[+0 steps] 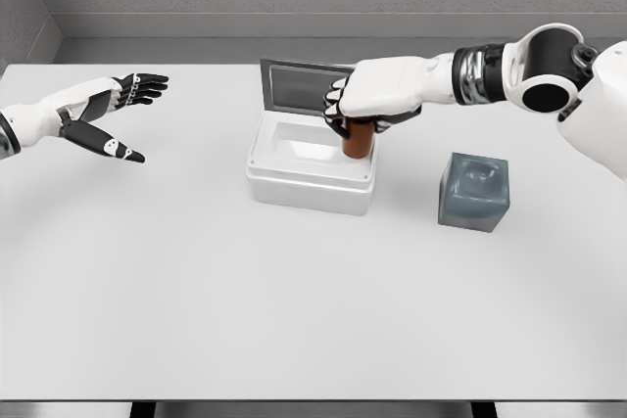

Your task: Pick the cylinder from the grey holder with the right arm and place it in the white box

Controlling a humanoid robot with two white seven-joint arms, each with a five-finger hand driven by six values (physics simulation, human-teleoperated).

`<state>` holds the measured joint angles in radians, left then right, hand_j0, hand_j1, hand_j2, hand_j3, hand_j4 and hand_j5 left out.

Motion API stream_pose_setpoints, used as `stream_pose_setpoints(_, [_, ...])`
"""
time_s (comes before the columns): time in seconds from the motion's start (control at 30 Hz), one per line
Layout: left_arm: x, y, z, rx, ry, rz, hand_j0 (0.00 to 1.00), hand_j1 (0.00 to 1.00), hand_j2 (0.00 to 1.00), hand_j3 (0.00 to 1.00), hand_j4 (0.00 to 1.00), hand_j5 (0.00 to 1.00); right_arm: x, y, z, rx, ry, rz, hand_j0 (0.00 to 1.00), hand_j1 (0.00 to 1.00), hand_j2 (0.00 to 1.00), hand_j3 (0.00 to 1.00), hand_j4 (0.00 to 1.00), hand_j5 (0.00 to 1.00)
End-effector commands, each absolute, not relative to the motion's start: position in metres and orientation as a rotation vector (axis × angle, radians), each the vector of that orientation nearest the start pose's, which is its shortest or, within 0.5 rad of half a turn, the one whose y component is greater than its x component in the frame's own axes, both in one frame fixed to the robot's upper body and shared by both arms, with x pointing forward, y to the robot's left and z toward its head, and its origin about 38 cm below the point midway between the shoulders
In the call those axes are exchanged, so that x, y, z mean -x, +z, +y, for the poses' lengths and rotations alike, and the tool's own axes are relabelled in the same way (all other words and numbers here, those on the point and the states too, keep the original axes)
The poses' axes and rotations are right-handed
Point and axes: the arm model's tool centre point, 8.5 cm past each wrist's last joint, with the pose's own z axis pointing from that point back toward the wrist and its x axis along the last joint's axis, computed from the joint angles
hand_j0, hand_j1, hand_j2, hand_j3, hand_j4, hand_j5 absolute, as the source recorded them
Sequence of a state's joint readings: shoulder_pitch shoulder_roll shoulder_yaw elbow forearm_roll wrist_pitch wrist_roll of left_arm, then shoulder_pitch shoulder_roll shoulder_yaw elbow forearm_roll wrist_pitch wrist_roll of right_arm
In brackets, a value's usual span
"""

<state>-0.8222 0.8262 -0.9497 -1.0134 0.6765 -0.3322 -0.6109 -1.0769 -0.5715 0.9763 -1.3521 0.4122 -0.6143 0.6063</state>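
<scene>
The robot's right hand reaches across the white table, its fingers curled around a reddish-brown cylinder held upright over the right end of the open white box. The grey holder stands to the box's right. The left hand hovers at far left, fingers spread.

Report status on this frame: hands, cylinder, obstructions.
Right hand shut on cylinder, over right edge of white box. Grey holder empty. Left hand open, far left. Nothing blocking.
</scene>
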Motion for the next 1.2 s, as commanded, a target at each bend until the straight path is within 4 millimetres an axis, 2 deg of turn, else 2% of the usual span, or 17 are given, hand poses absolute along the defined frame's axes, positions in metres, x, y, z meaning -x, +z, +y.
stream_pose_setpoints(0.0, [-0.48, 0.182, 0.379, 0.199, -1.051, -1.38, 1.0, 1.0, 1.0, 1.0, 1.0, 1.0, -0.477, 0.272, -0.158, -0.408, -2.91, 1.708, 0.12, 0.12, 0.12, 0.12, 0.12, 0.12])
stream_pose_setpoints(0.27, [-0.48, 0.182, 0.379, 0.199, -1.051, -1.38, 1.0, 1.0, 1.0, 1.0, 1.0, 1.0, -0.477, 0.273, -0.157, -0.409, -2.906, 1.707, 0.13, 0.13, 0.13, 0.13, 0.13, 0.13])
stream_pose_setpoints(0.37, [-0.48, 0.182, 0.379, 0.199, -1.051, -1.38, 1.0, 1.0, 1.0, 1.0, 1.0, 1.0, -0.478, 0.275, -0.157, -0.418, -2.902, 1.706, 0.31, 0.31, 0.31, 0.31, 0.31, 0.31])
stream_pose_setpoints(0.4, [-0.48, 0.182, 0.379, 0.199, -1.051, -1.38, 1.0, 1.0, 1.0, 1.0, 1.0, 1.0, -0.478, 0.275, -0.157, -0.42, -2.902, 1.704, 0.5, 0.5, 0.5, 0.5, 0.5, 0.5])
stream_pose_setpoints(0.43, [-0.48, 0.182, 0.379, 0.199, -1.051, -1.38, 1.0, 1.0, 1.0, 1.0, 1.0, 1.0, -0.478, 0.275, -0.157, -0.427, -2.904, 1.697, 0.55, 0.55, 0.55, 0.55, 0.55, 0.55])
stream_pose_setpoints(0.47, [-0.48, 0.182, 0.379, 0.199, -1.051, -1.38, 1.0, 1.0, 1.0, 1.0, 1.0, 1.0, -0.478, 0.275, -0.157, -0.426, -2.902, 1.696, 0.65, 0.65, 0.65, 0.65, 0.65, 0.65])
stream_pose_setpoints(0.5, [-0.48, 0.182, 0.379, 0.199, -1.051, -1.38, 1.0, 1.0, 1.0, 1.0, 1.0, 1.0, -0.477, 0.275, -0.153, -0.417, -2.894, 1.7, 0.83, 0.83, 0.83, 0.83, 0.83, 0.83])
stream_pose_setpoints(0.53, [-0.48, 0.182, 0.379, 0.199, -1.051, -1.38, 1.0, 1.0, 1.0, 1.0, 1.0, 1.0, -0.476, 0.275, -0.147, -0.407, -2.882, 1.702, 0.92, 0.92, 0.92, 0.92, 0.92, 0.92])
stream_pose_setpoints(0.63, [-0.48, 0.182, 0.379, 0.199, -1.051, -1.38, 1.0, 1.0, 1.0, 1.0, 1.0, 1.0, -0.472, 0.282, -0.138, -0.403, -2.848, 1.7, 1.0, 1.0, 1.0, 1.0, 1.0, 1.0])
stream_pose_setpoints(0.73, [-0.48, 0.182, 0.379, 0.199, -1.051, -1.38, 1.0, 1.0, 1.0, 1.0, 1.0, 1.0, -0.465, 0.319, -0.131, -0.469, -2.732, 1.742, 1.0, 1.0, 1.0, 1.0, 1.0, 1.0])
stream_pose_setpoints(0.8, [-0.48, 0.182, 0.379, 0.199, -1.051, -1.38, 1.0, 1.0, 1.0, 1.0, 1.0, 1.0, -0.454, 0.353, -0.142, -0.559, -2.628, 1.791, 1.0, 1.0, 1.0, 1.0, 1.0, 1.0])
stream_pose_setpoints(0.83, [-0.48, 0.182, 0.379, 0.199, -1.051, -1.38, 1.0, 1.0, 1.0, 1.0, 1.0, 1.0, -0.444, 0.362, -0.159, -0.611, -2.61, 1.778, 1.0, 1.0, 1.0, 1.0, 1.0, 1.0])
stream_pose_setpoints(0.93, [-0.481, 0.185, 0.377, 0.197, -1.065, -1.391, 1.0, 1.0, 1.0, 1.0, 1.0, 1.0, -0.435, 0.367, -0.224, -0.773, -2.662, 1.804, 1.0, 1.0, 1.0, 1.0, 1.0, 1.0])
stream_pose_setpoints(1.0, [-0.488, 0.195, 0.37, 0.2, -1.074, -1.419, 1.0, 1.0, 1.0, 1.0, 1.0, 1.0, -0.414, 0.367, -0.25, -0.83, -2.701, 1.714, 1.0, 1.0, 1.0, 1.0, 1.0, 1.0])
stream_pose_setpoints(1.1, [-0.51, 0.207, 0.325, 0.261, -1.082, -1.465, 1.0, 1.0, 1.0, 1.0, 1.0, 1.0, -0.392, 0.406, -0.299, -0.961, -2.64, 1.851, 1.0, 1.0, 1.0, 1.0, 1.0, 1.0])
stream_pose_setpoints(1.13, [-0.521, 0.21, 0.299, 0.299, -1.084, -1.489, 1.0, 1.0, 1.0, 1.0, 1.0, 1.0, -0.391, 0.407, -0.304, -0.972, -2.653, 1.84, 1.0, 1.0, 1.0, 1.0, 1.0, 1.0])
stream_pose_setpoints(1.17, [-0.525, 0.209, 0.281, 0.332, -1.086, -1.5, 1.0, 1.0, 1.0, 1.0, 1.0, 1.0, -0.392, 0.397, -0.304, -0.942, -2.685, 1.834, 1.0, 1.0, 1.0, 1.0, 1.0, 1.0])
